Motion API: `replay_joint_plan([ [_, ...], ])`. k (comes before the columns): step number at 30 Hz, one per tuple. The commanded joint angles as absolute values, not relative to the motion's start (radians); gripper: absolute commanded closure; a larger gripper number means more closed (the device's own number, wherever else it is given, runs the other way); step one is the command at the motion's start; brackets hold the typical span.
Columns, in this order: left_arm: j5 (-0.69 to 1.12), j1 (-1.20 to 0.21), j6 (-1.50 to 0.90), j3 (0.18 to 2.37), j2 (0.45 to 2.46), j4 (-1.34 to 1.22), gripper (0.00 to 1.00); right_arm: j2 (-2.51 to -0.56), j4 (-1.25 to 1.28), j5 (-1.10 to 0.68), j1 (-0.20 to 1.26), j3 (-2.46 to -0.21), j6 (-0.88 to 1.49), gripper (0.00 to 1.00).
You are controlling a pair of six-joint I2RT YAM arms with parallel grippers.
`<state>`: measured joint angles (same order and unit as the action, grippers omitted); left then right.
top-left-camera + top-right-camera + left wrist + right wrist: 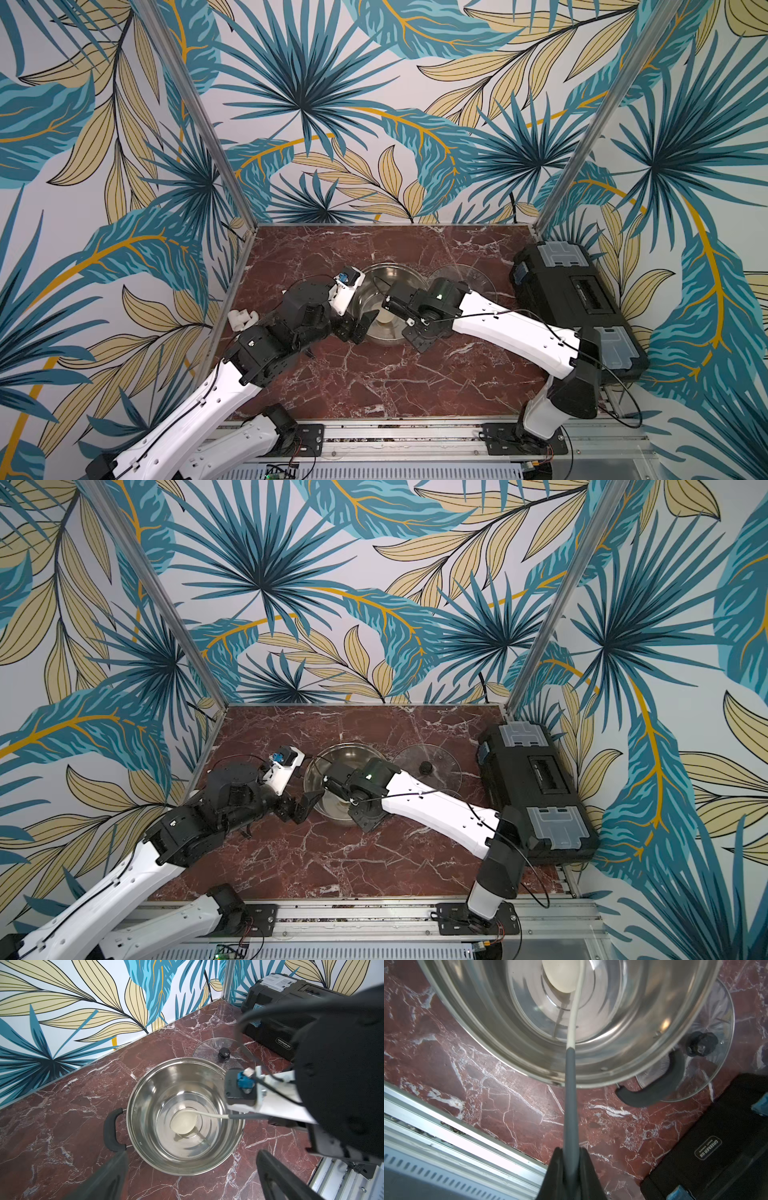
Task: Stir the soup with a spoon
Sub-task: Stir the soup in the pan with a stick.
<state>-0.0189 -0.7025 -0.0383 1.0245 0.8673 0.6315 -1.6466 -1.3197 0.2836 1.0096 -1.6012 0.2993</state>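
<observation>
A stainless-steel pot [382,278] [345,762] stands mid-table. Its shiny inside [158,1088] is bare; no soup shows. The spoon has a cream bowl [184,1124] resting on the pot's bottom, and its grey handle [571,1095] slants up over the rim. My right gripper [571,1151] is shut on that handle's end, at the pot's near right side [415,336]. My left gripper [192,1154] stands open at the pot's near left side [359,328], holding nothing, with one finger [116,1167] near the pot's black side handle [113,1132].
A clear glass lid [478,278] [216,1047] with a black knob lies flat just right of the pot. A black toolbox [573,299] [536,779] fills the right edge. White pipe pieces [243,320] sit at the left edge. Metal rail along the front.
</observation>
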Motion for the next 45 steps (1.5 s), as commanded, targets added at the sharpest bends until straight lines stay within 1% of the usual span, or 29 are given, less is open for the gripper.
replay_joint_plan([
  [1,-0.020,-0.697,-0.048,0.998,0.854,0.606,0.00,-1.564,-1.376,0.339,1.011,-1.538,0.328,1.00],
  [7,-0.018,-0.696,-0.058,0.994,0.860,0.589,0.00,-1.543,-1.427,0.453,0.995,-1.522,0.332,1.00],
  [14,0.001,-0.696,-0.080,0.989,0.858,0.577,0.00,-1.646,-1.390,0.507,0.954,-1.636,0.313,1.00],
  [18,0.004,-0.696,-0.075,0.987,0.856,0.589,0.00,-1.721,-1.360,0.479,0.950,-1.722,0.299,1.00],
  [22,0.001,-0.696,-0.076,0.982,0.847,0.598,0.00,-1.780,-1.324,0.384,0.956,-1.796,0.289,1.00],
  [26,-0.001,-0.696,-0.077,0.974,0.837,0.600,0.00,-1.801,-1.291,0.306,0.975,-1.822,0.283,1.00],
  [33,-0.004,-0.697,-0.077,0.967,0.833,0.606,0.00,-1.739,-1.308,0.258,1.005,-1.769,0.296,1.00],
  [39,-0.006,-0.696,-0.077,0.969,0.832,0.606,0.00,-1.614,-1.344,0.240,1.020,-1.652,0.321,1.00],
  [45,-0.007,-0.696,-0.080,0.960,0.834,0.603,0.00,-1.521,-1.402,0.318,1.019,-1.531,0.324,1.00],
])
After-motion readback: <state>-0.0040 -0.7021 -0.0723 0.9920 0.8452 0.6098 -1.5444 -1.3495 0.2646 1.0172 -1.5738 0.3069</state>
